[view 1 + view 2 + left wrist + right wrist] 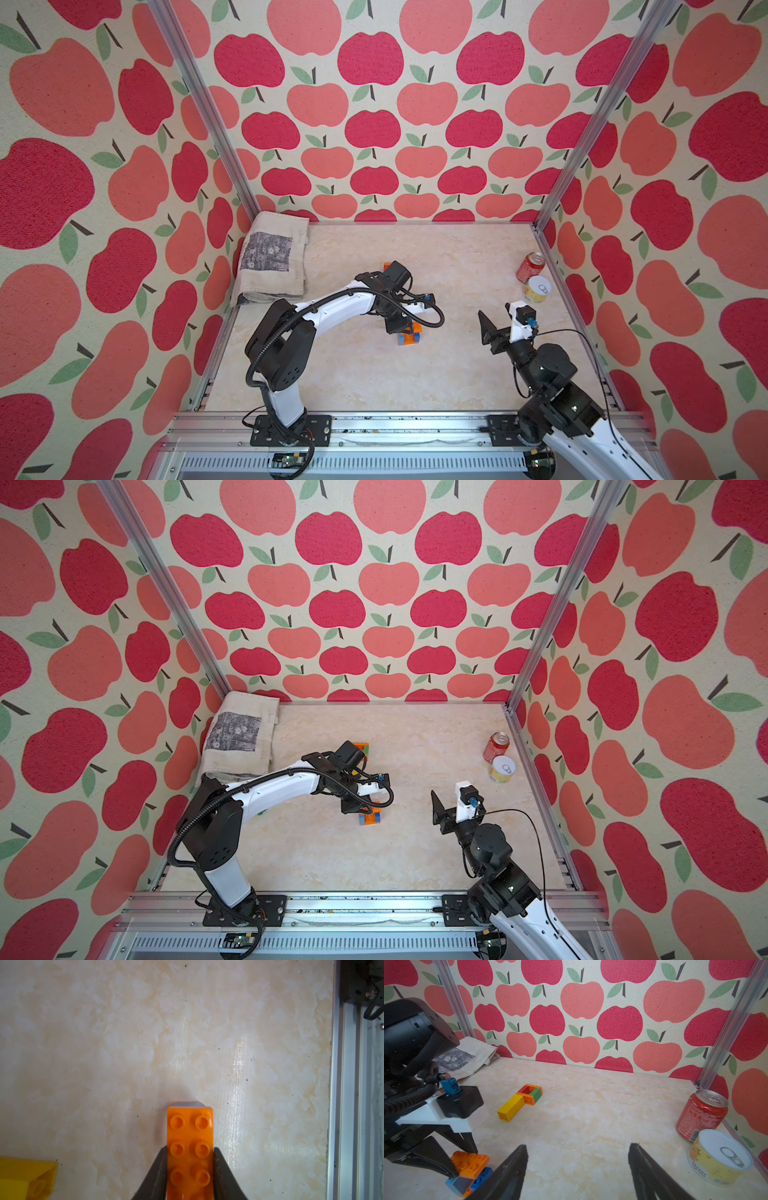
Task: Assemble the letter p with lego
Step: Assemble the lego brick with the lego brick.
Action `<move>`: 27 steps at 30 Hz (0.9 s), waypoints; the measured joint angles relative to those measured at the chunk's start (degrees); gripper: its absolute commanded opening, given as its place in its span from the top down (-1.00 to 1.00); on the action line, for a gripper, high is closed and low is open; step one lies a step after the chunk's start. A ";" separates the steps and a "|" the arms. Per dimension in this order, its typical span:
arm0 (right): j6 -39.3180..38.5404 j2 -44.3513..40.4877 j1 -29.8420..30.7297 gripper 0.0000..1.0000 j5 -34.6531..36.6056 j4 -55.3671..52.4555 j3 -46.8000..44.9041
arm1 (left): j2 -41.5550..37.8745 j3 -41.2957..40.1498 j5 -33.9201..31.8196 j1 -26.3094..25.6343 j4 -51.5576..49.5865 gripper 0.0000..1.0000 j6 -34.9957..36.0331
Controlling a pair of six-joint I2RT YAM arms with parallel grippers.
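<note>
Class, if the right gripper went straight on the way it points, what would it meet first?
Probably the apple-patterned wall, since the open right gripper seems nearly level; the joined lego lies off to one side.

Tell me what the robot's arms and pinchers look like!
The left arm and right arm are white tubes with chunky black joints. A ribbed black cable runs along the left arm. The left gripper and right gripper each have two dark, pointed fingers and a white bracket with a blue plug.

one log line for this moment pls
left gripper: shut on orange brick, atop blue bricks | right gripper: open, empty | joined piece: lying apart on table
</note>
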 measured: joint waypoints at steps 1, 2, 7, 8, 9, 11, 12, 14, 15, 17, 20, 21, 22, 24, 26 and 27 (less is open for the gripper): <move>0.02 0.00 0.00 -0.60 0.00 0.00 0.00 | 0.00 0.00 0.00 -0.04 0.02 0.65 -0.02; 0.00 0.00 0.00 -0.60 0.00 0.02 0.00 | 0.02 0.00 0.00 -0.11 0.04 0.65 -0.17; 0.02 0.15 0.00 -0.60 0.00 0.22 0.00 | 0.09 -0.39 -0.44 -0.15 0.07 0.65 -0.17; 0.00 0.20 -0.04 -0.60 0.00 0.26 -0.02 | 0.09 -0.55 -0.46 -0.15 0.07 0.65 -0.17; 0.02 0.22 -0.07 -0.60 0.00 0.28 -0.02 | 0.09 -0.68 -0.46 -0.15 0.07 0.64 -0.17; 0.02 0.28 -0.09 -0.60 0.00 0.44 -0.02 | 0.09 -0.83 -0.48 -0.17 0.04 0.64 -0.17; 0.02 0.28 -0.09 -0.60 0.00 0.52 -0.02 | 0.11 -0.94 -0.48 -0.17 0.09 0.63 -0.20; 0.00 0.28 -0.09 -0.60 0.00 0.59 -0.02 | 0.11 -1.29 -0.48 -0.17 0.28 0.63 -0.22; 0.02 0.28 -0.11 -0.60 0.00 0.59 -0.02 | 0.13 -1.53 -0.50 -0.22 0.33 0.64 -0.37; 0.02 0.28 -0.09 -0.60 0.00 0.59 -0.02 | 0.31 -1.88 -0.63 -0.28 0.35 0.63 -0.42; 0.02 0.28 -0.11 -0.60 0.00 0.59 -0.02 | 0.57 -2.16 -0.66 -0.37 0.68 0.63 -0.52; 0.02 0.28 -0.09 -0.60 0.00 0.59 -0.02 | 0.57 -2.23 -0.66 -0.39 0.92 0.63 -0.57; 0.02 0.28 -0.09 -0.60 0.00 0.59 -0.02 | 0.57 -2.27 -0.66 -0.42 1.07 0.63 -0.57; 0.02 0.28 -0.11 -0.60 0.00 0.59 -0.02 | 0.63 -2.32 -0.81 -0.48 1.49 0.62 -0.57; 0.02 0.28 -0.11 -0.60 0.00 0.59 -0.04 | 0.74 -2.32 -0.94 -0.57 1.84 0.61 -0.59; 0.02 0.28 -0.09 -0.60 0.00 0.59 -0.07 | 0.79 -2.34 -1.27 -0.63 1.95 0.61 -0.61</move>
